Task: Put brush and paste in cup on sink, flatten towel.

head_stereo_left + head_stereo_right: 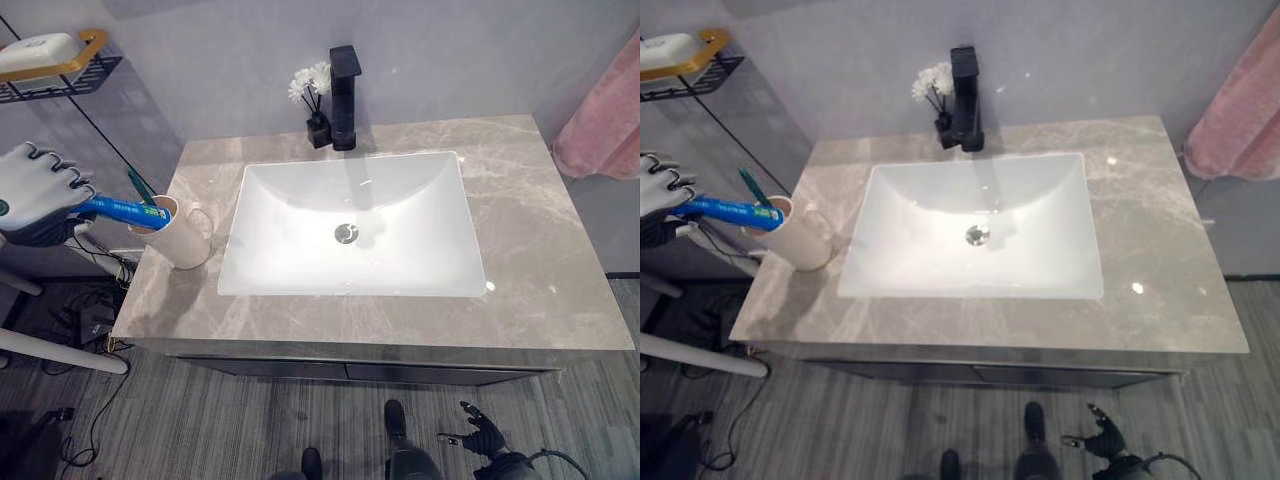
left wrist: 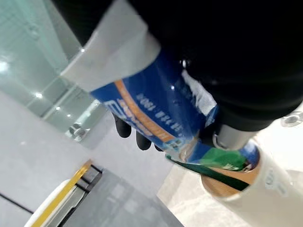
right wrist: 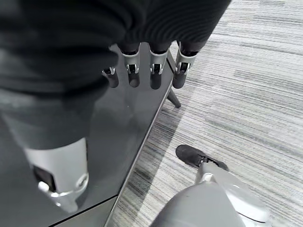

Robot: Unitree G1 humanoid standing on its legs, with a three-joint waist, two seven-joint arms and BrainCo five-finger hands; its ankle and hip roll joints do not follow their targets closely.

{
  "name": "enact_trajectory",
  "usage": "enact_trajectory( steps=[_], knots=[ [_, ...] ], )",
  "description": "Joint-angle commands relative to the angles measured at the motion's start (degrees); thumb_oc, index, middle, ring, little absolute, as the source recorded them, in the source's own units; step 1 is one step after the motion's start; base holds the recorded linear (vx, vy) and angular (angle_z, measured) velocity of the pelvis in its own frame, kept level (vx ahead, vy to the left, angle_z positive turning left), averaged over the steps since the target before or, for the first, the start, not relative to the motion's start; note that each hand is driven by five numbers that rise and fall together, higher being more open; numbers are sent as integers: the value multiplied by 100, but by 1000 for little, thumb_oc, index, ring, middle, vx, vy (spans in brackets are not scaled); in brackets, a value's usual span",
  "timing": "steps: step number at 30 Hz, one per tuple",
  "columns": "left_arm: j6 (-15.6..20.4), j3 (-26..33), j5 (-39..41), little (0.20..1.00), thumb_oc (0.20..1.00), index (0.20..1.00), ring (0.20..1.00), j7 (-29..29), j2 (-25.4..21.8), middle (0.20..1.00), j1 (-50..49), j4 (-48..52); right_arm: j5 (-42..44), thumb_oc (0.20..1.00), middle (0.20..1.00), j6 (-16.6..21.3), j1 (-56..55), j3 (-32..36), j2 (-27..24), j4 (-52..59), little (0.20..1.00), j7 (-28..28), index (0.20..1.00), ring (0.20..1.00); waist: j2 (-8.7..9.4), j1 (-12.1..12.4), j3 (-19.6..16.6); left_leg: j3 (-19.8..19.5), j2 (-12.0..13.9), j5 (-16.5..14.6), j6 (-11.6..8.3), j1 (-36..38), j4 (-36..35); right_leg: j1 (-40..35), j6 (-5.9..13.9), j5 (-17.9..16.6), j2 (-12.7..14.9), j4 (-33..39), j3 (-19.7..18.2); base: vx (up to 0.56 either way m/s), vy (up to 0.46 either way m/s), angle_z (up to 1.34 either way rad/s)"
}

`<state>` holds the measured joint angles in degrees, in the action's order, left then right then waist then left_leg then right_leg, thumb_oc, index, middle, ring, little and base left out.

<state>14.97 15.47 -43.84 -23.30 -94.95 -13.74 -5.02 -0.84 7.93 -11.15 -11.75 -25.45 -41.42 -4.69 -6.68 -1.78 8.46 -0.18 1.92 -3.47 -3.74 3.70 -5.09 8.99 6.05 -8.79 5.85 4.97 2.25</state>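
Observation:
A cream cup stands on the left end of the grey marble counter, with a green toothbrush upright in it. My left hand is off the counter's left edge, shut on a blue toothpaste tube that lies almost level, its far end at the cup's mouth. The tube shows close up in the left wrist view. A pink towel hangs bunched at the far right. My right hand hangs low in front of the cabinet, fingers relaxed and holding nothing.
A white basin is sunk in the counter's middle. A black tap and a small vase of white flowers stand behind it. A wire shelf carrying a white soap dish hangs at the upper left.

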Motion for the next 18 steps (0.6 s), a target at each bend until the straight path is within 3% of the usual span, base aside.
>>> enact_trajectory(
  steps=[1,18],
  knots=[
    [-146,1045,29,200,200,200,200,-33,-663,200,128,-622,-45,1000,1000,232,20,-138,-185,308,1000,29,1000,1000,105,-240,-57,173,-148,423,-68,-477,9,-712,430,513,335,3,-71,0,0,0],
    [-74,978,175,200,200,200,200,139,-840,200,181,-765,44,1000,1000,251,89,-156,-288,423,1000,79,1000,1000,193,-226,10,192,-134,472,-66,-770,9,-401,437,467,316,3,-94,0,0,0]
  ],
)
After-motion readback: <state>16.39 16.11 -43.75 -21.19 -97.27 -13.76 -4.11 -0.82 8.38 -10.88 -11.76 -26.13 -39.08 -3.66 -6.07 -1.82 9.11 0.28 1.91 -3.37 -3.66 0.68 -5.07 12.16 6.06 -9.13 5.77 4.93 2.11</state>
